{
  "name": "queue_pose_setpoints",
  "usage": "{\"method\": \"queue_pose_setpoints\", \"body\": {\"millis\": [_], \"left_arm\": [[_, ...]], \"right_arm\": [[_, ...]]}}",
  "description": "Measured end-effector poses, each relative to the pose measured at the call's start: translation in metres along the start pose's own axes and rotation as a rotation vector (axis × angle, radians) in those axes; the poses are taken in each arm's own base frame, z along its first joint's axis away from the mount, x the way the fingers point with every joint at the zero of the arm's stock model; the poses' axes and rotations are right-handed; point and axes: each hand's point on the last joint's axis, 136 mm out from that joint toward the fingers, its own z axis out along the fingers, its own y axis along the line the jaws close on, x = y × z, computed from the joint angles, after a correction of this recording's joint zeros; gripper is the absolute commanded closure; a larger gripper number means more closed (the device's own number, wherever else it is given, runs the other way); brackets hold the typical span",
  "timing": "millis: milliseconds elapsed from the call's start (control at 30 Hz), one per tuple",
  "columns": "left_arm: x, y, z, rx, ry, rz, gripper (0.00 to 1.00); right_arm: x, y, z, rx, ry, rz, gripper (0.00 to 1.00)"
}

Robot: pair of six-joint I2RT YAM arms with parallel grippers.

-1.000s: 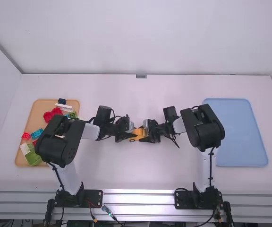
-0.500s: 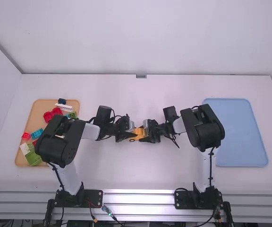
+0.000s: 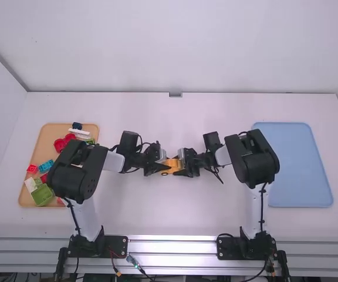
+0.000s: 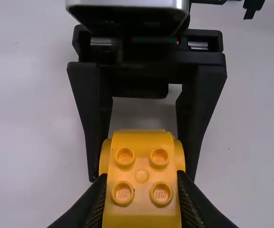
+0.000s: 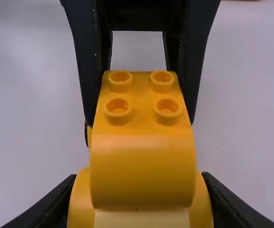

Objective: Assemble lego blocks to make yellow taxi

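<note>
Four studs [image 4: 122, 193] atop the yellow taxi [image 4: 141, 211], left wrist view

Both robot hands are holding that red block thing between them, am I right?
Not red: the left wrist view shows the block piece is yellow. The left hand and right hand are both holding it between them.

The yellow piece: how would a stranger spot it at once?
On the white table, the left gripper and right gripper face each other. Both clamp the yellow piece, its top studded; the red, green and blue blocks lie apart in the tan tray.
</note>
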Motion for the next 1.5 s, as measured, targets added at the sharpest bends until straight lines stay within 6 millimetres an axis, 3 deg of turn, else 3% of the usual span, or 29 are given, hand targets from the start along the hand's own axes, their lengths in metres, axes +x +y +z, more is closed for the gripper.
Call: {"method": "queue_pose_setpoints", "body": {"millis": [1367,1500], "left_arm": [[0.0015,0.0059,0.0061,-0.02,0.087,0.012,0.98],[0.0015,0.0062,0.006,-0.021,0.087,0.014,0.91]], "right_arm": [[0.0014,-0.0059,-0.003,0.022,0.005,0.004,0.5],[0.0014,-0.0059,-0.003,0.022,0.005,0.004,0.49]]}}
